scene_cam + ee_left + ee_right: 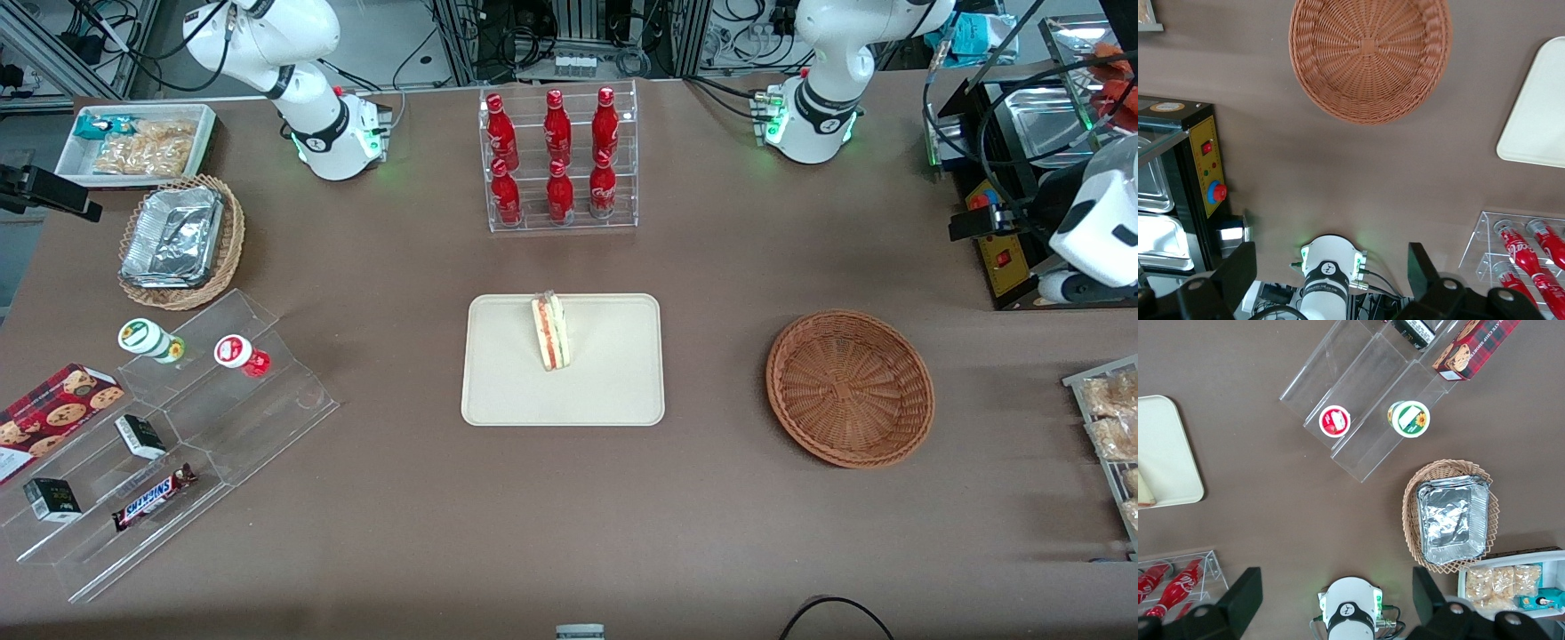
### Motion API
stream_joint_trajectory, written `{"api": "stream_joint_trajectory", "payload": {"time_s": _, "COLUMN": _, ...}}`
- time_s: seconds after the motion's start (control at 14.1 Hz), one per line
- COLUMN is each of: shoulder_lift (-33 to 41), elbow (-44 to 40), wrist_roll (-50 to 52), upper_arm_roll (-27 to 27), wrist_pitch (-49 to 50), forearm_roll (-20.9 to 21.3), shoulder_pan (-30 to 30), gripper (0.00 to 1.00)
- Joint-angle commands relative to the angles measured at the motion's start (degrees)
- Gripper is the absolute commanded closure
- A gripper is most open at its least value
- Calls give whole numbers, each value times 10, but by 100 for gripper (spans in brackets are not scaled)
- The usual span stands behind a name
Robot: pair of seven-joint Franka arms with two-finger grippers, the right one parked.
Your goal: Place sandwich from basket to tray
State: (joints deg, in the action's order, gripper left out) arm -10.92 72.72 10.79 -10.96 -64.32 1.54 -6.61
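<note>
Sandwich [551, 332] lying on the tray [498, 391], basket [849, 388] sitting empty on the tabletop [711, 498], gripper [1331, 270] hovering high above, fingers spread wide, holding nothing

Showing the left arm [1098, 222] in glossy white rounded shells, parting at black joint bands. Carrying a small round black logo on the base [805, 124], glowing green around its ring and trailing black cables from a silver connector block at nine o'clock. Ending in the gripper [1329, 270], hanging high at about four o'clock of that base in the front view, spreading two dark wedge-shaped fingers [1238, 273] wide apart on black mounts with round screw holes.
</note>
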Motion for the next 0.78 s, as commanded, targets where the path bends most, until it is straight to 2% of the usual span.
{"api": "stream_joint_trajectory", "payload": {"time_s": 0.0, "shoulder_lift": 10, "elbow": -5, "wrist_roll": 7, "upper_arm_roll": -8, "wrist_pitch": 7, "forearm_roll": -8, "shoulder_pan": -9, "gripper": 0}}
{"api": "stream_joint_trajectory", "payload": {"time_s": 0.35, "shoulder_lift": 58, "elbow": 55, "wrist_roll": 30, "upper_arm_roll": -14, "wrist_pitch": 9, "forearm_roll": -2, "shoulder_pan": -10, "gripper": 0}}
{"api": "stream_joint_trajectory", "payload": {"time_s": 0.5, "shoulder_lift": 61, "elbow": 62, "wrist_roll": 32, "upper_arm_roll": -21, "wrist_pitch": -6, "forearm_roll": 20, "shoulder_pan": -10, "gripper": 0}}
{"api": "stream_joint_trajectory", "payload": {"time_s": 0.71, "shoulder_lift": 82, "elbow": 80, "wrist_roll": 32, "upper_arm_roll": -21, "wrist_pitch": -23, "forearm_roll": 22, "shoulder_pan": -9, "gripper": 0}}
